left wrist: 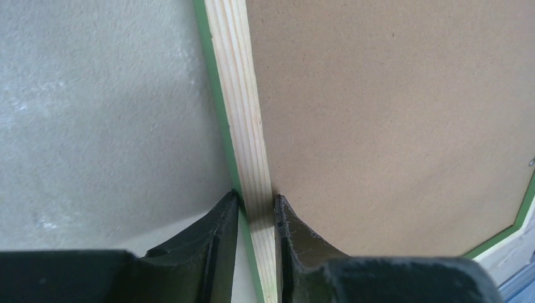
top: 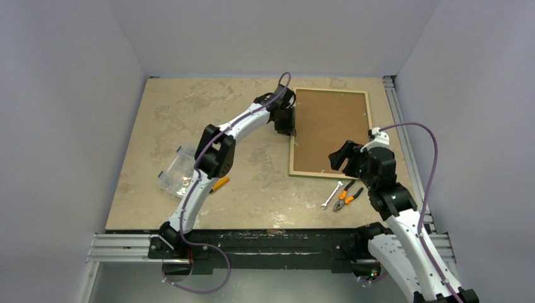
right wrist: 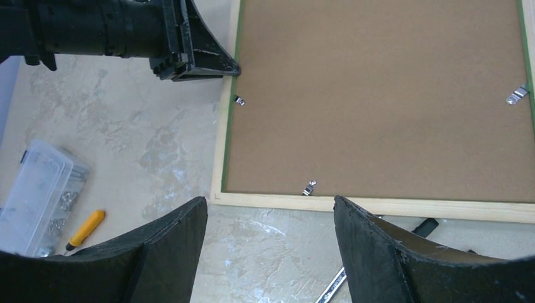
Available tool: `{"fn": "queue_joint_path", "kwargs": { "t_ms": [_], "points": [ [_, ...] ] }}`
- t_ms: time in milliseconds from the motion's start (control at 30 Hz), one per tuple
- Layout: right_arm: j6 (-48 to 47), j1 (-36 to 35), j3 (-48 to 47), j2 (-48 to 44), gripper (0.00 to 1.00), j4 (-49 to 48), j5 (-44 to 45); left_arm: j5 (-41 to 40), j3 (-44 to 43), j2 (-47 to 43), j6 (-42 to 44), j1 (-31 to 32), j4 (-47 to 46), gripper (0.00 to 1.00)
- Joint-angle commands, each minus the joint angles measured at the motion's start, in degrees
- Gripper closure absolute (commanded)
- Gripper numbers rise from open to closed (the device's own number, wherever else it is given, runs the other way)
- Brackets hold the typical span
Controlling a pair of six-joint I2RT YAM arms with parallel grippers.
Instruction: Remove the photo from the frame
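The frame (top: 315, 174) lies face down at the table's back right, its pale wood back and thin green edge showing. The photo (top: 331, 129) sits inside it, only its plain brown back visible; the print is hidden. My left gripper (top: 292, 131) is shut on the frame's left rail (left wrist: 236, 95), one finger on the outer side and one on the brown back (left wrist: 391, 113). My right gripper (right wrist: 270, 205) is open and empty, held well above the near part of the frame. Small metal clips (right wrist: 310, 187) hold the brown back (right wrist: 378, 95).
A clear plastic box (top: 178, 172) and an orange-handled screwdriver (top: 219, 184) lie at the left front. A wrench (top: 332, 194) and orange-handled pliers (top: 347, 197) lie just in front of the frame. Walls enclose the table on three sides.
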State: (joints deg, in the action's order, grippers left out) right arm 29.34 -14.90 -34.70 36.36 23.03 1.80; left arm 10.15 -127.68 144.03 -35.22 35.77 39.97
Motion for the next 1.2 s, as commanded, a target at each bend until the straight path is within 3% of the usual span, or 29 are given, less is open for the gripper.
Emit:
{"fn": "queue_joint_path", "kwargs": {
  "t_ms": [0, 433, 600, 700, 767, 933, 1167],
  "points": [
    [-0.3, 0.0, -3.9, -0.2, 0.28, 1.0, -0.4, 3.2, -4.7, 1.6, -4.4, 0.5, -4.6, 1.0],
    [-1.4, 0.0, -4.7, 3.6, 0.26, 0.1, -1.6, 0.0, 7.4, -5.9, -9.2, 1.4, -9.2, 0.99],
    [-1.5, -0.1, -4.4, 9.0, 0.26, -0.7, -3.5, 2.2, 9.7, -10.2, -9.3, 0.6, -8.1, 0.69],
    [-1.4, -0.3, -4.1, 12.4, 0.25, -2.2, -5.0, 5.6, 17.7, -17.0, -10.5, -1.6, -12.8, 0.27],
    [-1.1, -1.5, -4.4, 14.8, 0.25, -2.7, -5.2, 7.2, 24.1, -24.2, -10.0, -3.5, -15.1, 0.11],
    [1.6, -12.3, -3.3, 19.2, 0.25, -7.9, -2.0, 4.9, 42.8, -42.5, -4.0, -7.2, -15.0, 0.05],
    [4.7, -26.4, -1.8, 27.7, 0.27, -20.7, -3.9, -4.1, 68.5, -61.5, 1.8, -7.6, -12.1, 0.06]
  ]
}}
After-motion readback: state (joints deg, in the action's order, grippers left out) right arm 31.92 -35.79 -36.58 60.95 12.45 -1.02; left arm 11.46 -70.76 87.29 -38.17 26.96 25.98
